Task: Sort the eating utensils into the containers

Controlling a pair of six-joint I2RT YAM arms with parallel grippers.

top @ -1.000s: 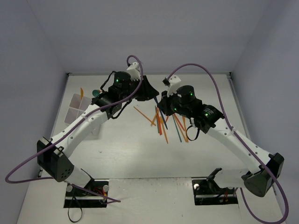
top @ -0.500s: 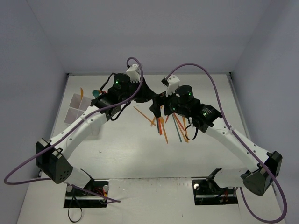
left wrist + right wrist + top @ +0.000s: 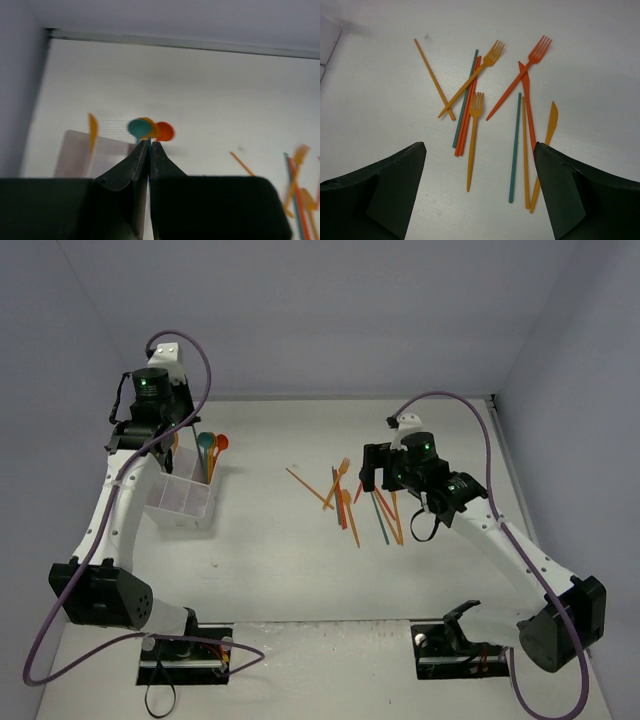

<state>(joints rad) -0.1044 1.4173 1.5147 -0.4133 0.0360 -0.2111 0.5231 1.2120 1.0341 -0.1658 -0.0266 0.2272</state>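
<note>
The containers are one white translucent divided box (image 3: 186,502) at the left, also showing in the left wrist view (image 3: 75,150). Teal (image 3: 138,127), orange (image 3: 151,129) and red-orange (image 3: 165,131) spoons stand in it, with an orange utensil (image 3: 92,131) in another compartment. My left gripper (image 3: 172,445) (image 3: 150,143) hangs over the box, shut on a thin dark blue utensil edge (image 3: 149,146). The remaining eating utensils (image 3: 355,502) lie loose at centre: forks (image 3: 474,135), sticks (image 3: 515,145) and knives (image 3: 549,127). My right gripper (image 3: 370,472) (image 3: 480,195) hovers over them, open and holding nothing.
The back wall edge (image 3: 175,44) runs close behind the box, and the left wall (image 3: 70,440) stands beside it. A single orange stick (image 3: 305,486) lies left of the pile. Both arm bases (image 3: 185,645) sit at the near edge.
My left arm has swung from the centre pile to the back left over the box, staying shut. My right gripper has opened and drawn back slightly to the right.
</note>
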